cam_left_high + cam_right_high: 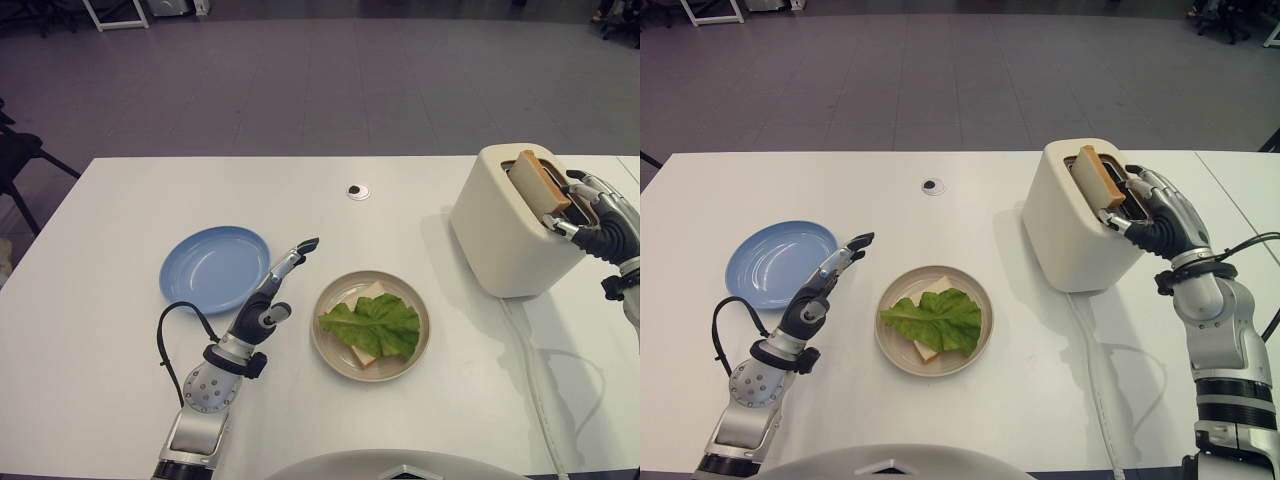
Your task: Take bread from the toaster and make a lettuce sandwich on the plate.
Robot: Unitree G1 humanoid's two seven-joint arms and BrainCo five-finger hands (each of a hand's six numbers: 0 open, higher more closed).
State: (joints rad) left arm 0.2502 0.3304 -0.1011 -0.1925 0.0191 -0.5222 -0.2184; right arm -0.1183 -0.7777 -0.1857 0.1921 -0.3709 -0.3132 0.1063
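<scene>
The right hand (1155, 215) had its fingers curled onto the bread slice (1097, 172) standing half out of the toaster (1070, 240), though how firmly they pinched was hard to see. The slice wanted lifting straight up out of the slot, not dragging the toaster, then laying flat over the lettuce (935, 318) on the plate (898, 355). The left hand (820, 290) hovered, fingers spread, above the counter (970, 200) left of that plate.

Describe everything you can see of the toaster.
The toaster is a cream, rounded box, smooth and matt, standing upright on the white table at the robot's right. A bread slice sticks up from its top slot, held by the right hand. A pale cord runs from its base toward the table's near edge.
</scene>
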